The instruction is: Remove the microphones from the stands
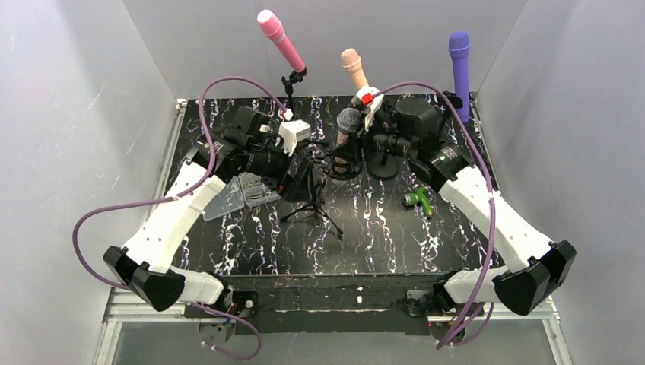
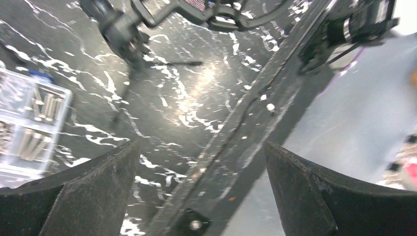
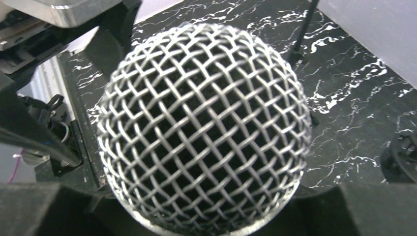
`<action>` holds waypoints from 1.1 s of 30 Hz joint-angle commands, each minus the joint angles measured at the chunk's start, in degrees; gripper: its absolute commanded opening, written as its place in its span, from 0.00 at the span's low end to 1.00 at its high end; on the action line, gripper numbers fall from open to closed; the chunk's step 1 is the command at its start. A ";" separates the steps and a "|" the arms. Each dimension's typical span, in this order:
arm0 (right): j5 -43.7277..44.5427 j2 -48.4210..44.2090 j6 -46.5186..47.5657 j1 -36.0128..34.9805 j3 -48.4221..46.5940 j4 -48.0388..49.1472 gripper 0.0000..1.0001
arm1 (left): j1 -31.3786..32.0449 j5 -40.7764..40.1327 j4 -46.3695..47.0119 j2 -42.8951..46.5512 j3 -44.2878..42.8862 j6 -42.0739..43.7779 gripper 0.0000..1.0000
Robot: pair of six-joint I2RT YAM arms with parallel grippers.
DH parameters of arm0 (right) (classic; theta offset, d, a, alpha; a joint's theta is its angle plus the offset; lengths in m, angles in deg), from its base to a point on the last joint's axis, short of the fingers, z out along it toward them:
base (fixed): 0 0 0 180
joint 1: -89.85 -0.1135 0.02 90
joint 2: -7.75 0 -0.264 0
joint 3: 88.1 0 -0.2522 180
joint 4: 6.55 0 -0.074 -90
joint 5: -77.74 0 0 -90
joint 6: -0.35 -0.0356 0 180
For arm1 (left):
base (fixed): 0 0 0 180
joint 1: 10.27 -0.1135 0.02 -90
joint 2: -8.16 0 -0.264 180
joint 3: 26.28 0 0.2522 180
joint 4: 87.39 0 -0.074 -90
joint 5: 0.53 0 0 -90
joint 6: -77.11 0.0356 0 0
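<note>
The microphone [image 1: 348,120], glittery pinkish with a silver mesh head, stands upright near the table's middle. Its mesh head [image 3: 204,128] fills the right wrist view. My right gripper [image 1: 357,144] is shut on its body just below the head, and the dark fingers [image 3: 39,209] flank it at the bottom of that view. A small black tripod stand [image 1: 313,207] sits on the table left of the microphone and shows again in the left wrist view [image 2: 123,34]. My left gripper [image 1: 303,181] hangs over that stand, its jaws [image 2: 201,147] wide open with nothing between them.
Pink [image 1: 280,38], peach [image 1: 354,67] and purple [image 1: 459,65] microphones stand on stands along the back. Round black bases [image 1: 382,166] sit under the right gripper. A clear parts box [image 1: 243,194] lies left of the tripod, and a green object [image 1: 418,200] lies to the right.
</note>
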 commanded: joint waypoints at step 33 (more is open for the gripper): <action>-3.54 1.68 -5.59 2.15 -3.99 8.55 0.01 | -0.25 2.91 11.51 -9.88 -1.59 -59.92 0.52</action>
